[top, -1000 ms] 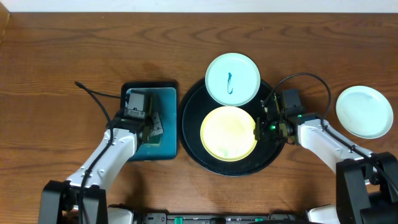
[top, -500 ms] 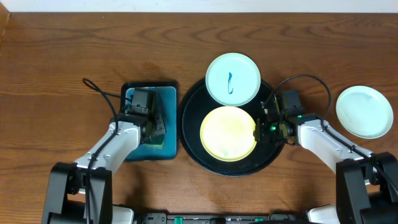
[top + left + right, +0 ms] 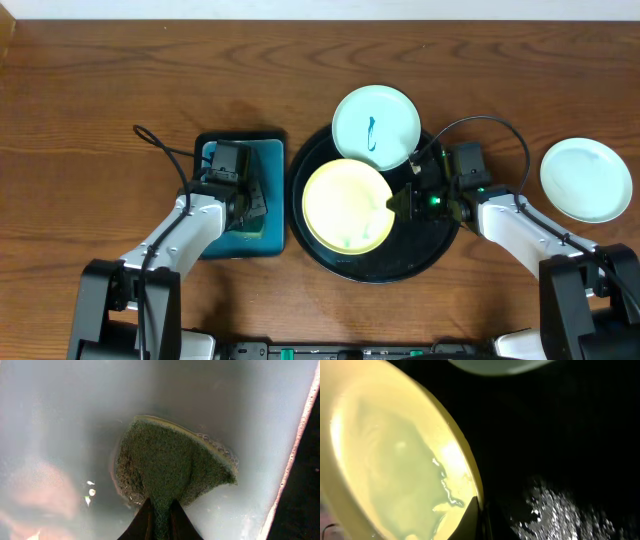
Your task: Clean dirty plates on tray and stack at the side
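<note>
The pale yellow plate (image 3: 346,206) lies tilted over the left part of the black tray (image 3: 420,255), its right rim pinched by my right gripper (image 3: 402,203). In the right wrist view the wet yellow plate (image 3: 390,460) fills the left, with my gripper (image 3: 479,510) shut on its rim. A pale blue plate with a blue scribble (image 3: 375,125) rests on the tray's far rim. Another pale blue plate (image 3: 585,179) sits on the table at the right. My left gripper (image 3: 243,208) is shut on a green sponge (image 3: 170,467) inside the teal tray (image 3: 270,150).
The teal tray's wet pale floor (image 3: 75,420) surrounds the sponge in the left wrist view, its edge (image 3: 295,460) at the right. Water drops glisten on the black tray floor (image 3: 570,510). Cables loop from both arms over the wooden table (image 3: 120,80).
My right gripper has lifted and pulled the yellow plate to the left over the black tray, tilting it. My left arm shifted slightly earlier and now holds still.
</note>
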`<state>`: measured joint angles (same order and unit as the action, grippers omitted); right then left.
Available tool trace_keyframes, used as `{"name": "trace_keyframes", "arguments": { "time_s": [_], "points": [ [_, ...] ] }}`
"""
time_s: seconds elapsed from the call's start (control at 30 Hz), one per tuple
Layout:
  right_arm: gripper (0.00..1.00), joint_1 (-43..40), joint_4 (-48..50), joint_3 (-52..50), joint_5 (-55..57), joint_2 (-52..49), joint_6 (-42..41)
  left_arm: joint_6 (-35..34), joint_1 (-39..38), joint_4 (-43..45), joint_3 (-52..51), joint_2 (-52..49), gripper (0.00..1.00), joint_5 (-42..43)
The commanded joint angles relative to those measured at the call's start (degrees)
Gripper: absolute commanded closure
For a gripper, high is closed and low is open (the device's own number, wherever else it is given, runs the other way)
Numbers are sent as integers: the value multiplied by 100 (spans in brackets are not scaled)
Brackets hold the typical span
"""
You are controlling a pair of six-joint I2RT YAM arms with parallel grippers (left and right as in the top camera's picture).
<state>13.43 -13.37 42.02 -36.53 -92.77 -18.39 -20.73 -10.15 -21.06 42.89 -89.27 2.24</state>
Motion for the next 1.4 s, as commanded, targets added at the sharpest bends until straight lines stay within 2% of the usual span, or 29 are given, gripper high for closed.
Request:
{"name": "trace_keyframes", "arguments": {
  "time_s": [0.0, 0.37, 0.53, 0.77, 1.07, 1.37],
  "points": [
    [99, -26, 140, 22, -164, 22, 37, 72, 11, -98, -76, -271, 93, 57],
    [99, -52, -455, 393, 1110, 278, 293, 72, 11, -118, -76, -271, 92, 57],
    [99, 37, -968, 610, 2159, 695, 549, 72, 11, -116, -76, -271, 92, 57],
    [99, 330, -1174, 671, 3571, 1379, 960, 72, 11, -118, -76, -271, 92, 57],
    [99, 1403, -1143, 673, 5849, 1875, 2041, 72, 11, -116, -76, -271, 92, 57],
    [99, 2680, -503, 673, 7718, 1873, 3023, 72, 11, -116, -76, -271, 92, 57]
  ]
}}
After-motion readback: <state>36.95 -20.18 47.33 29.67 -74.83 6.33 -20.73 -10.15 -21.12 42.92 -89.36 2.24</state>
